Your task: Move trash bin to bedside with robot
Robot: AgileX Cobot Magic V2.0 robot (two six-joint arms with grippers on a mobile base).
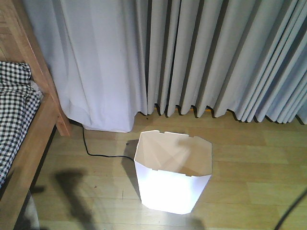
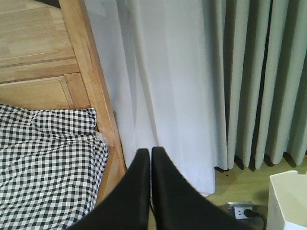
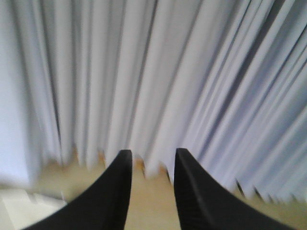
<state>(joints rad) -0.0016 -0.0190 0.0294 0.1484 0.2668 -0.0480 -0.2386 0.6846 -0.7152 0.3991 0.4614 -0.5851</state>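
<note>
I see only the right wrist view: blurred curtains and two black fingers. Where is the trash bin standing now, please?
Observer: The trash bin stands upright on the wooden floor before the curtains, apart from the bed on the left of the front view.
Operator: Is the left gripper open?
Observer: No, the left gripper is shut, holding nothing, pointing toward the curtain beside the bed.
Operator: Anything on the floor between bin and bed?
Observer: Yes, a black cable runs from the curtain foot toward the bin.
</note>
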